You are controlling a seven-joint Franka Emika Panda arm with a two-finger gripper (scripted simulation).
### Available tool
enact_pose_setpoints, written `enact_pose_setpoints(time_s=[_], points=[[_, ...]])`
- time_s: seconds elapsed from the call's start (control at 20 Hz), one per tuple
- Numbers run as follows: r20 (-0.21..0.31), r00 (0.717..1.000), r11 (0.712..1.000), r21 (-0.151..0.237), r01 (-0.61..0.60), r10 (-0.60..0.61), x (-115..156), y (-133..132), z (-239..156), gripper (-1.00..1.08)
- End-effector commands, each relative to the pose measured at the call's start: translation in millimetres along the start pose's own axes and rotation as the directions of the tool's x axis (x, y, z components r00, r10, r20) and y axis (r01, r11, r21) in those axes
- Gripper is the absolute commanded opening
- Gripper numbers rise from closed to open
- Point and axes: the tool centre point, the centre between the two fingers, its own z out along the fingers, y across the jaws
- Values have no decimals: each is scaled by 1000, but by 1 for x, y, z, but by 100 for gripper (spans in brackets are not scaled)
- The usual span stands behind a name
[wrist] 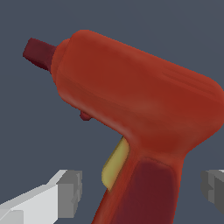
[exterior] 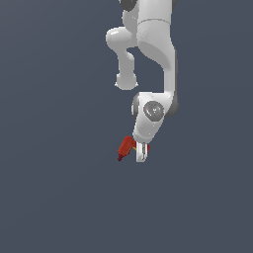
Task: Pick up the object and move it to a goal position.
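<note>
- Red plastic-looking body, dark stubby tip, a sliver of yellow at the trigger — the object (wrist: 140, 105) fills the wrist view, its handle running down between the 2 fingers.
- In the exterior view the object (exterior: 126, 147) sits at the foot of the arm, partly hidden behind the gripper (exterior: 142, 153); its dark tip points down and toward the exterior view's left.
- Long axis: the barrel runs roughly along the line between the fingers, while the angled handle lies in the gap, so the handle is the part the jaws would meet.
- One light finger (wrist: 48, 199) shows on one side of the handle and a grey pad (wrist: 214, 188) on the other; both stand apart from the red surface, with background showing between pad and handle.
- Hand state, as I judge it: parted wider than the handle and gripping nothing yet.
- No goal marker is visible in either view, so I cannot say which way the carry must go.
- Likely step in hand: closing on the handle, squarely — an off-centre pinch could twist the barrel.
</note>
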Motion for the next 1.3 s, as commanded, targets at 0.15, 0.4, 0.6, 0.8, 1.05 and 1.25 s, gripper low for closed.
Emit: enact_pose_setpoints(time_s=[0.15, 0.4, 0.6, 0.8, 1.05, 1.25], points=[[0, 1000, 1000, -1, -2, 2, 0, 1, 13, 108], [0, 1000, 1000, -1, -2, 2, 0, 1, 13, -100], [0, 1000, 1000, -1, -2, 2, 0, 1, 13, -100], [0, 1000, 1000, 1, -2, 2, 0, 1, 11, -100], [0, 1000, 1000, 1, -2, 2, -5, 6, 1, -100], [0, 1000, 1000, 1, -2, 2, -12, 15, -16, -100]])
